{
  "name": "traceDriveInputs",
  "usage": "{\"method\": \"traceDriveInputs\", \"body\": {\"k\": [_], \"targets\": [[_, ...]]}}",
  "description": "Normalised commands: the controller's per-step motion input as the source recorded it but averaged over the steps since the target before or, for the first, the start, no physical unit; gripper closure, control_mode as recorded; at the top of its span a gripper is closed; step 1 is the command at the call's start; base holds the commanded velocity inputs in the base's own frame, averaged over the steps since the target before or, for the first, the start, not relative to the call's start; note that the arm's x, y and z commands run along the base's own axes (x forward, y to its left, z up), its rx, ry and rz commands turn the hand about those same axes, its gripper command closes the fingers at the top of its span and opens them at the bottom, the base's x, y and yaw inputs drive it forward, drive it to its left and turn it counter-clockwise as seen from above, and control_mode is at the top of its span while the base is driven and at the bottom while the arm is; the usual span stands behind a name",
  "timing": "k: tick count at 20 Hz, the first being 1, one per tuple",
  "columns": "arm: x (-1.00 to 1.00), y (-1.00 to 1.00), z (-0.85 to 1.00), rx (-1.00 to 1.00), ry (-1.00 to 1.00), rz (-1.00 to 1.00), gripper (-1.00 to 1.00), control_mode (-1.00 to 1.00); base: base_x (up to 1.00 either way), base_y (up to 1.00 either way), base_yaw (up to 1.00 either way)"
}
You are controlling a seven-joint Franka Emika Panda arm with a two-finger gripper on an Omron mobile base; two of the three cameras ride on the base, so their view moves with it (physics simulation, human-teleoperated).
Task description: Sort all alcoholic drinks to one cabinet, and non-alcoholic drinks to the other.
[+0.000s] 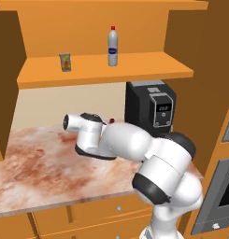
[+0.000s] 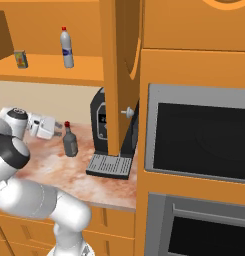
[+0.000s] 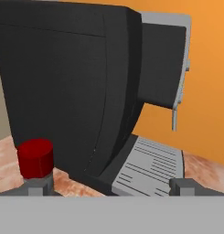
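Grey squat glass bottle (image 2: 70, 145) with round red cap stands on mottled counter (image 2: 54, 172), beside the wide-open, empty tool (image 2: 59, 131).

Arm (image 1: 134, 144) rises from base, folds at dark elbow joint, forearm stretched roughly level across the scene. Wrist (image 1: 90, 135) bent, hand lying near horizontal. Gripper (image 2: 60, 130) pointing sideways, raised above the counter top, jaws spread wide, nothing between them. In hand view two dark fingertips (image 3: 36, 185) poke up at bottom corners, far apart, one at left, other at right. Gap between tips free. Red cap (image 3: 35, 157) sits just above left tip, outside the jaw gap centre, contact cannot be told. Right base view: hand white, blocky, fingers short and dark, aimed rightward. Shoulder and lower links bulky, white with dark rings.
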Motion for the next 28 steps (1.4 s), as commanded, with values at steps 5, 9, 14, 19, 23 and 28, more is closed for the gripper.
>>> {"method": "traceDriveInputs", "body": {"k": [5, 9, 14, 19, 23, 28], "targets": [[0.19, 0.0, -0.05, -0.02, 0.0, 0.0, -1.0, -1.0, 0.0, 0.0, 0.0], [0.16, 0.0, -0.09, -0.02, 0.0, 0.0, -1.0, -1.0, 0.0, 0.0, 0.0], [0.14, 0.0, -0.13, -0.03, 0.0, -0.01, -1.0, -1.0, 0.0, 0.0, 0.0], [0.14, 0.0, -0.15, -0.03, 0.0, -0.01, -1.0, -1.0, 0.0, 0.0, 0.0], [0.13, 0.01, -0.12, -0.03, 0.0, 0.0, -1.0, -1.0, 0.0, 0.0, 0.0], [0.13, 0.01, -0.08, -0.03, 0.0, 0.0, -1.0, -1.0, 0.0, 0.0, 0.0]]}}
